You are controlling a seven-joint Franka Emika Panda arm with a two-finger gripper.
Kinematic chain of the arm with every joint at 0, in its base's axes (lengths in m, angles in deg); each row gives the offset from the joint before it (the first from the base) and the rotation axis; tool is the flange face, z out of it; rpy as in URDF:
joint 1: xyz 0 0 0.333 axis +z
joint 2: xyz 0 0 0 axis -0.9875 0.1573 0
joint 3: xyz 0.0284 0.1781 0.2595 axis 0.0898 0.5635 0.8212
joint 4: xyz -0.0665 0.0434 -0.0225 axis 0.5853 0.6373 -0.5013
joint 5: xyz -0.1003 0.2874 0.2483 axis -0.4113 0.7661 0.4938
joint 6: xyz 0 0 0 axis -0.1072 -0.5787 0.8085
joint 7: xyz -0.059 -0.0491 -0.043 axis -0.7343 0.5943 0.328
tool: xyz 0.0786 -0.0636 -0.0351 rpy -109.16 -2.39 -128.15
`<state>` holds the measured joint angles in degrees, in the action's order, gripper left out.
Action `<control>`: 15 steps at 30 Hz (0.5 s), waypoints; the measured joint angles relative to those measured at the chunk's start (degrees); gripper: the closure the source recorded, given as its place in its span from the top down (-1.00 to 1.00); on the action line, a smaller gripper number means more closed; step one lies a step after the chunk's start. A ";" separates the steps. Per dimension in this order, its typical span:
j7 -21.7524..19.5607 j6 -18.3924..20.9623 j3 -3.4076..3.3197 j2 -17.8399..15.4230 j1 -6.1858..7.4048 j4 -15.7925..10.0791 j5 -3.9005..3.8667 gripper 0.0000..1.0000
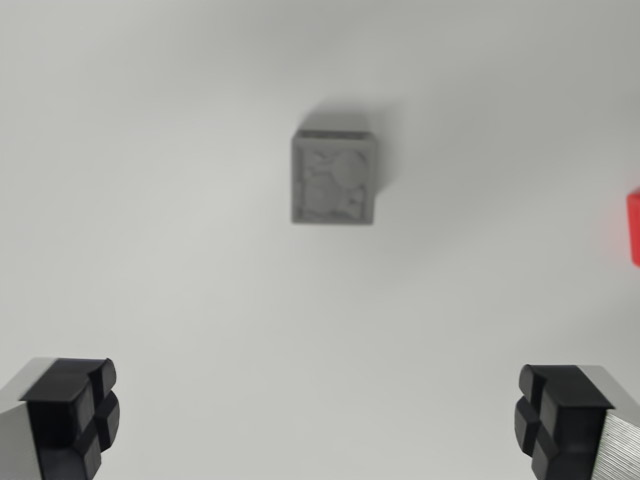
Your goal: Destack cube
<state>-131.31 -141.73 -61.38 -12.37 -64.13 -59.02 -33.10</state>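
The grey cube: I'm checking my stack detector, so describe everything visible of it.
The grey cube is seen from above: a square, mottled top face with a raised rim, matte, slightly blurred. It sits on the white surface, casting a soft shadow, just above the wrist view's centre. Nothing touches it; whether another cube lies beneath cannot be told.

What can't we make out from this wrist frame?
- Grey cube: seen from above, so whether another cube sits under it is hidden; the top pattern is blurred.
- Red object: cut off by the wrist view's right edge, shape unknown.
- Gripper: open, only the finger pads show, bodies cut off at the bottom.
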 joint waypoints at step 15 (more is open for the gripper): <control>-0.01 4.05 0.00 -1.40 0.00 2.64 0.00 1.00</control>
<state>-131.32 -137.68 -61.38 -13.77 -64.13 -56.38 -33.10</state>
